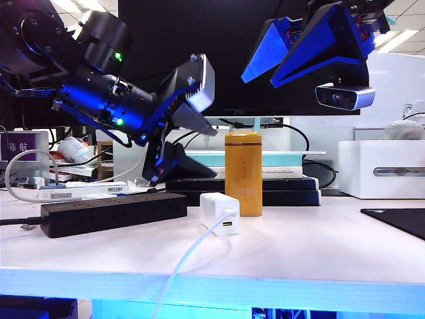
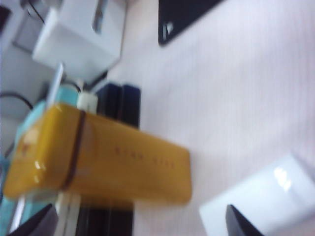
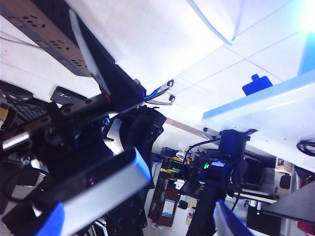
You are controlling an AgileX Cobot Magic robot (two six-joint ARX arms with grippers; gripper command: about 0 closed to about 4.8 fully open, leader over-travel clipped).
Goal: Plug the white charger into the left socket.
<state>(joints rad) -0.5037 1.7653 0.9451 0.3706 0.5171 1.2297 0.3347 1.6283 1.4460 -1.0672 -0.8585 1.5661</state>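
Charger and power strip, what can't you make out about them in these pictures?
- Charger prongs: exterior view shows only its port face; left wrist view is blurred and cuts it off at the edge.
- Strip sockets: exterior view sees it too edge-on; in the right wrist view the left arm covers part.
- Left hand, open beside the tin: its fingertips are mere dark corners in its wrist view.
- Right hand: raised, fingertips in view.

charger [image 1: 220,213] sits on table [image 1: 299,246], right of power strip [image 1: 113,213], before tin [image 1: 243,173].
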